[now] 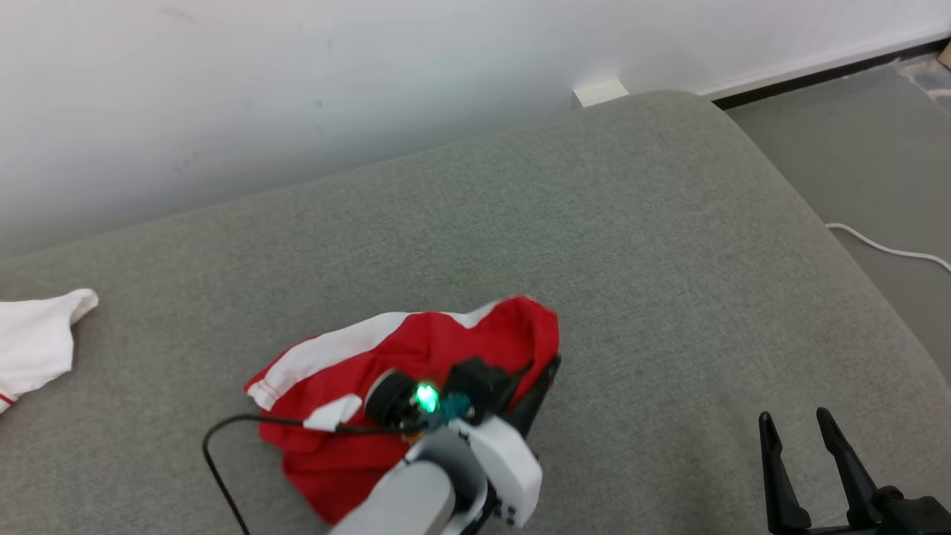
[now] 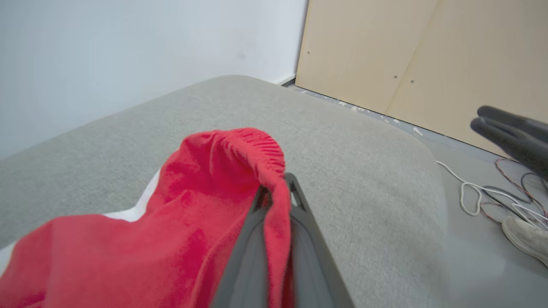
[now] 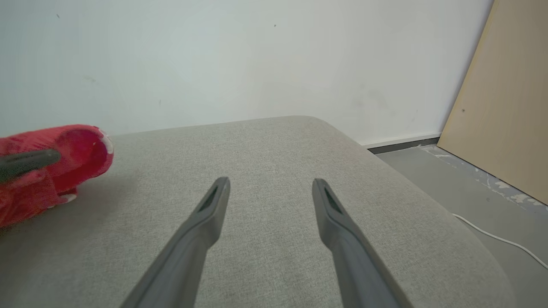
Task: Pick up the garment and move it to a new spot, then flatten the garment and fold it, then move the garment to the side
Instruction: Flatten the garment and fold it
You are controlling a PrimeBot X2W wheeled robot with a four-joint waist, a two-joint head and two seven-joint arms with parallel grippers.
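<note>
At the near right corner of the grey cushion (image 1: 631, 260), the right tool (image 1: 806, 423) is held above the fabric with its fingers spread apart and nothing between them. Towards the near edge, left of the middle, the left tool (image 2: 276, 188) is closed on a narrow fold of the red garment (image 1: 416, 349), close to its ribbed hem; the rest is left crumpled on the cushion. So thin a pinch may be lost if the garment is lifted or dragged quickly, since most of its weight is unsupported. A black cable (image 1: 223, 446) is looped beside the garment and could be caught in it. Further left, a white cloth (image 1: 37, 342) is seen at the cushion's left edge; a move that way could see the two tangled.
</note>
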